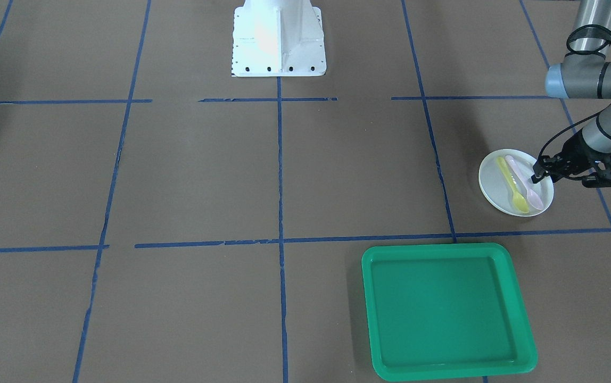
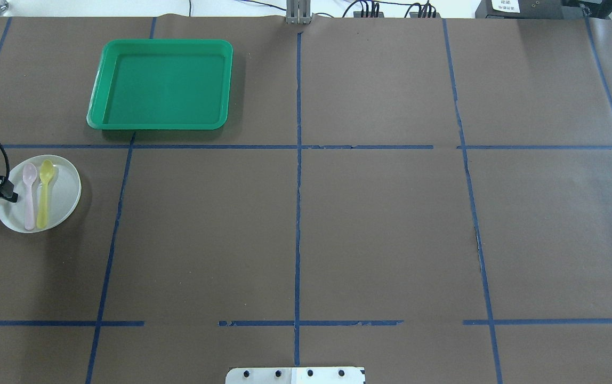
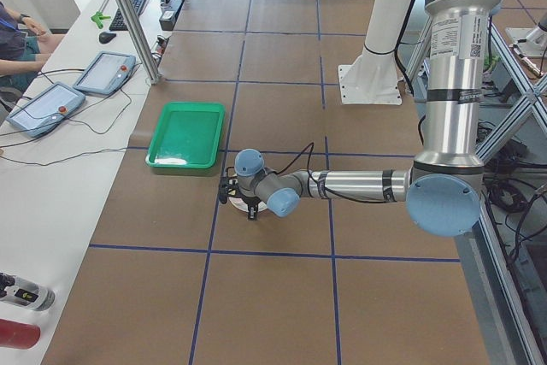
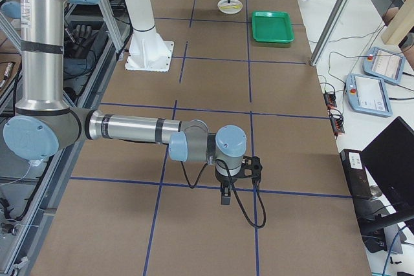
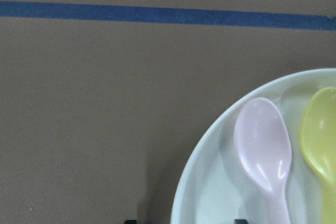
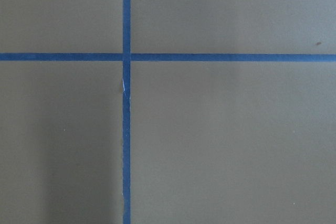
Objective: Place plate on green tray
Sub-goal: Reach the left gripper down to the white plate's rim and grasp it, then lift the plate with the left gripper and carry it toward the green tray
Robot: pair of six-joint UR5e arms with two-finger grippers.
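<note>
We've barely started. The plate (image 1: 492, 183) sits on the table, well apart from the empty green tray (image 1: 446, 308). Our left gripper (image 1: 538, 174) has its jaws open, straddling the plate's rim. The right gripper (image 4: 225, 197) is far off with its jaws open.

Spoons: pink spoon (image 1: 522, 180) and yellow spoon (image 1: 511, 184), plastic, lying side by side and nearly parallel, bowls pointing away from the robot's side.
Table cover: brown paper (image 2: 380, 234), matte, a few small tears along the lines.
Grid: blue tape (image 2: 297, 213) in long lines, with gaps in some cross strips.
Side bench: two teach pendants (image 3: 105, 72), touching at the corners, cables trailing; keyboard (image 3: 137, 2) and mouse (image 3: 106, 37) further along.
Post: metal upright (image 3: 128, 14) at the bench edge.
Person: forearm (image 3: 21, 40) resting on the bench.
</note>
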